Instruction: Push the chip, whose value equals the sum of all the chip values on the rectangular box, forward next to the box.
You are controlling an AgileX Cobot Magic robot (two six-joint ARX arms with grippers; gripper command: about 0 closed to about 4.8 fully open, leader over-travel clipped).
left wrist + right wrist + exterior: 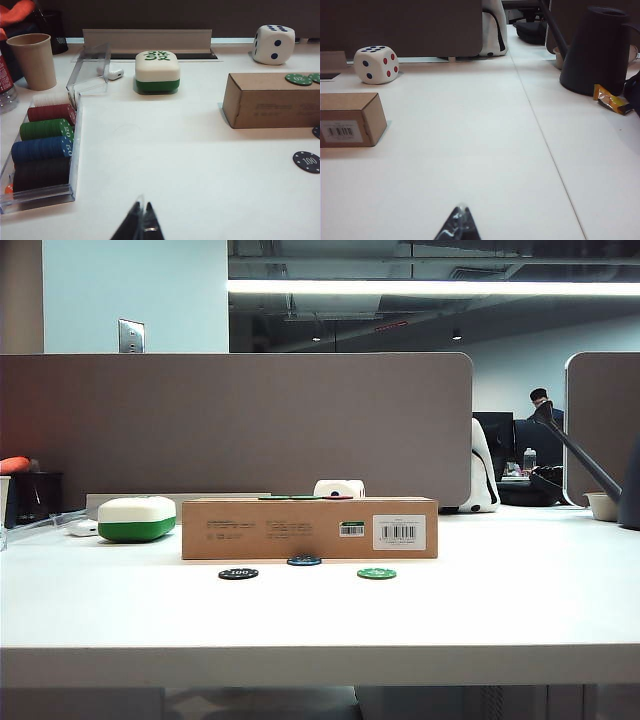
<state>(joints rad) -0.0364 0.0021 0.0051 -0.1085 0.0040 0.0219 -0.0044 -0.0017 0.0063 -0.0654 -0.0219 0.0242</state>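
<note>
White desk: chip touching box; left gripper, right gripper both closed, empty.

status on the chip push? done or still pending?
Looks done: the blue chip sits close against the front of the rectangular box, ahead of the black chip and green chip. Nothing in hand: left gripper and right gripper are both shut over bare table, away from the chips. Nothing obvious left.

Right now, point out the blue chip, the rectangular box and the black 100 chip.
blue chip (304, 561): exterior view, top face.
rectangular box (290, 528): exterior view, front wall.
black 100 chip (307, 161): left wrist view, centre number.
</note>
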